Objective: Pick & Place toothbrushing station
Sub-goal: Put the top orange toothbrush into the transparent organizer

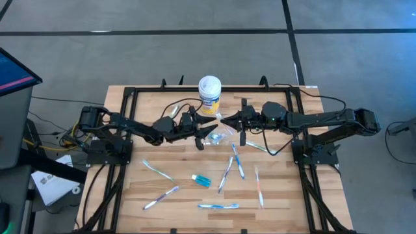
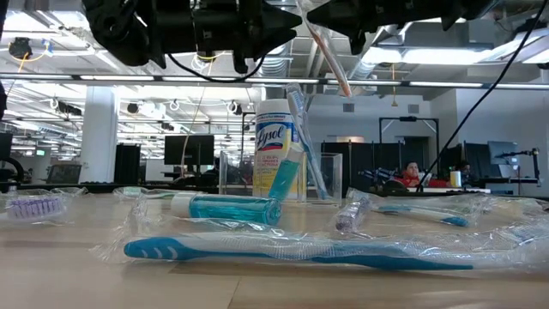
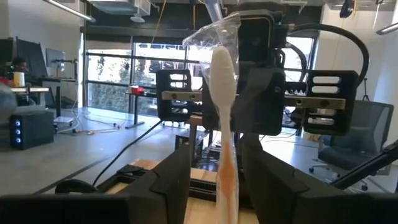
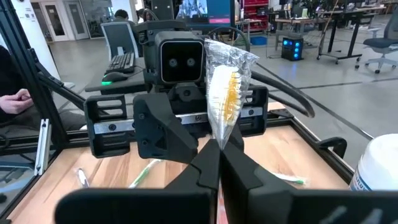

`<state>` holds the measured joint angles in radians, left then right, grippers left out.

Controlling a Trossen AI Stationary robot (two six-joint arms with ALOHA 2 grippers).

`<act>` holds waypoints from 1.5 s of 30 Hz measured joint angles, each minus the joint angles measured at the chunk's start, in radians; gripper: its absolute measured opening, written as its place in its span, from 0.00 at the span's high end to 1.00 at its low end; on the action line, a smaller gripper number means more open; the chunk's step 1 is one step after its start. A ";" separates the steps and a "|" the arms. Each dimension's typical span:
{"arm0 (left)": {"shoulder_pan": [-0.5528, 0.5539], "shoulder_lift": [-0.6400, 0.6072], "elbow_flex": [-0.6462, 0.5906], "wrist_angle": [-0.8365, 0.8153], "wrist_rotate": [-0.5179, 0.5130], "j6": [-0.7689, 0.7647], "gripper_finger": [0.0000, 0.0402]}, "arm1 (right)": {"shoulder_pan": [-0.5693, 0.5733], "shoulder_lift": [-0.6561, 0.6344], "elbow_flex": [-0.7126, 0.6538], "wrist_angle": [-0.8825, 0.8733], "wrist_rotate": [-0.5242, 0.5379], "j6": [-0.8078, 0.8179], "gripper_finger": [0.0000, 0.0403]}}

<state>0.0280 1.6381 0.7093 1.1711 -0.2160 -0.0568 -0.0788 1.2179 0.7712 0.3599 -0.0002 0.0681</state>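
Observation:
A toothbrush in a clear wrapper, with a white head and an orange handle, is held up between my two grippers over the middle of the table. My right gripper is shut on it. My left gripper faces it from the table's left, open, one finger on each side of the handle without touching. Below them the see-through cup stands on the table with a blue toothbrush upright in it. Several wrapped toothbrushes and a teal tube lie on the near half. My right gripper pinches the wrapped toothbrush between its two fingers just below the head. The fingers come level from the table's right and lie across the brush. The head stands up above the fingers; the handle slants down below them, clear of the table.
A yellow canister with a white lid stands at the far middle, behind the cup. A black frame rail runs around the wooden table. A blue toothbrush lies close to the near edge.

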 joint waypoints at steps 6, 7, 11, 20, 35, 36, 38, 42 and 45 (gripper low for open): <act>-0.001 0.029 0.034 -0.001 -0.001 -0.003 0.66 | 0.000 0.000 0.000 0.001 0.000 0.000 1.00; -0.001 0.036 0.040 -0.005 0.004 -0.003 0.66 | 0.000 0.000 0.000 0.000 0.000 0.000 1.00; -0.001 0.047 0.057 -0.004 0.004 -0.003 0.65 | 0.000 0.000 0.000 0.000 0.000 -0.002 1.00; 0.005 0.099 0.110 -0.001 0.004 -0.003 0.65 | 0.000 0.000 0.000 0.003 0.000 -0.016 1.00; 0.004 0.119 0.115 -0.001 0.004 -0.004 0.66 | 0.000 0.000 0.000 -0.005 0.000 -0.016 1.00; 0.005 0.119 0.115 -0.001 0.004 -0.004 0.67 | 0.000 0.000 0.000 -0.005 0.000 -0.016 1.00; 0.005 0.119 0.115 -0.002 0.004 -0.004 0.69 | 0.000 0.000 0.000 -0.007 0.000 -0.016 1.00; 0.004 0.119 0.115 -0.002 0.004 -0.004 0.78 | 0.000 0.000 0.000 -0.008 0.000 -0.016 1.00; 0.004 0.119 0.115 -0.002 0.005 -0.003 0.87 | 0.000 0.000 0.000 -0.008 0.000 -0.016 1.00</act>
<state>0.0322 1.7569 0.8246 1.1690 -0.2113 -0.0603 -0.0792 1.2182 0.7712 0.3523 0.0002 0.0525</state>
